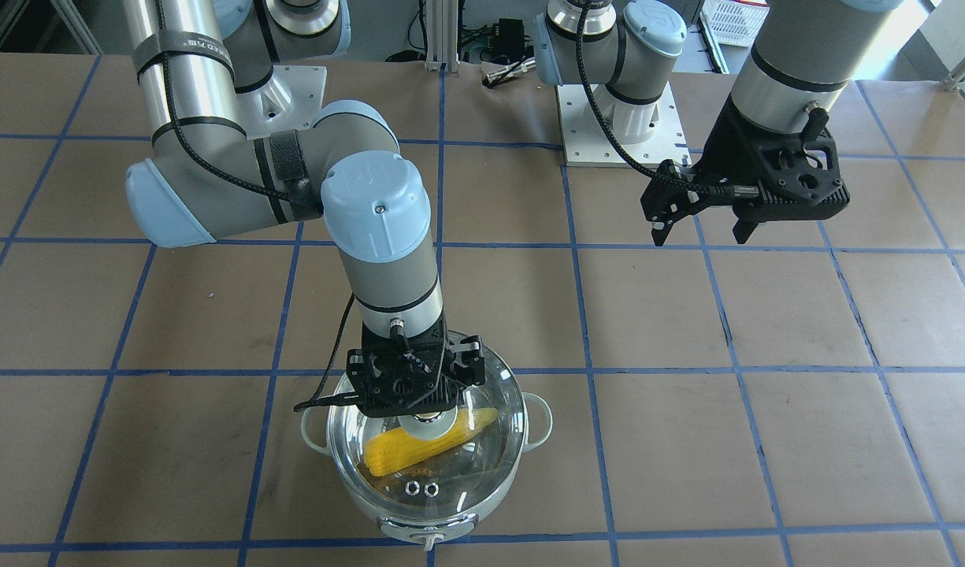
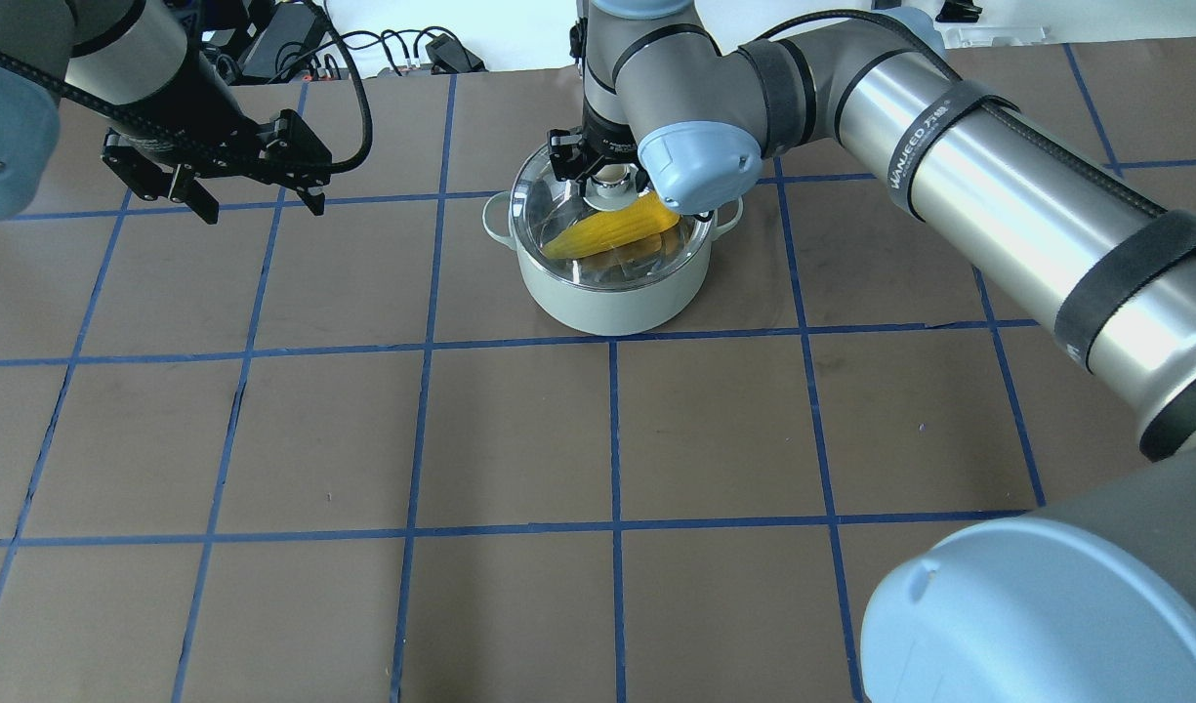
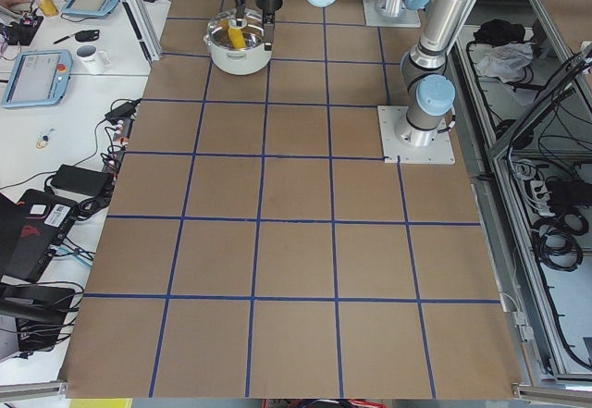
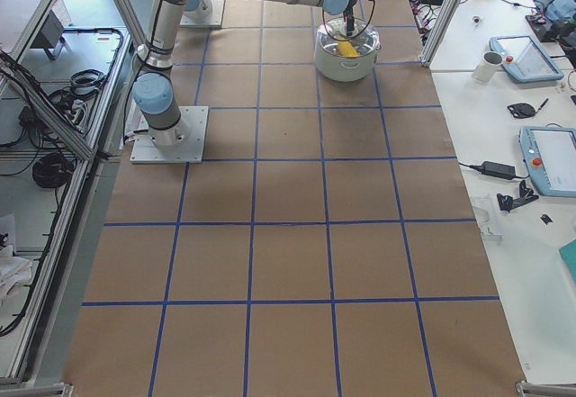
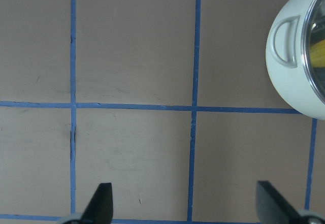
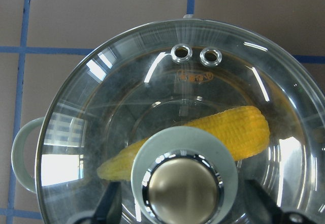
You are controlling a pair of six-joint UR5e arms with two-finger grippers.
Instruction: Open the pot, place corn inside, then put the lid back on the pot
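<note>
The mint-green pot (image 2: pixel 607 298) stands on the table's far side, the near side in the front view (image 1: pixel 542 419). The clear glass lid (image 1: pixel 450 472) sits on it. The yellow corn (image 1: pixel 403 453) lies inside, seen through the glass, as in the right wrist view (image 6: pixel 238 127). My right gripper (image 1: pixel 415 394) is right above the lid's knob (image 6: pixel 183 188). Its fingers (image 6: pixel 111 206) stand open on either side of the knob, apart from it. My left gripper (image 1: pixel 699 220) is open and empty above the table, well away from the pot; in its wrist view the pot (image 5: pixel 294 82) is at the right edge.
Brown table paper with a blue tape grid (image 2: pixel 612 439). Arm base plates (image 1: pixel 620 126) stand at the robot's side. Cables and power supplies (image 2: pixel 402 49) lie beyond the far edge. Side benches hold tablets and a mug (image 4: pixel 490 64).
</note>
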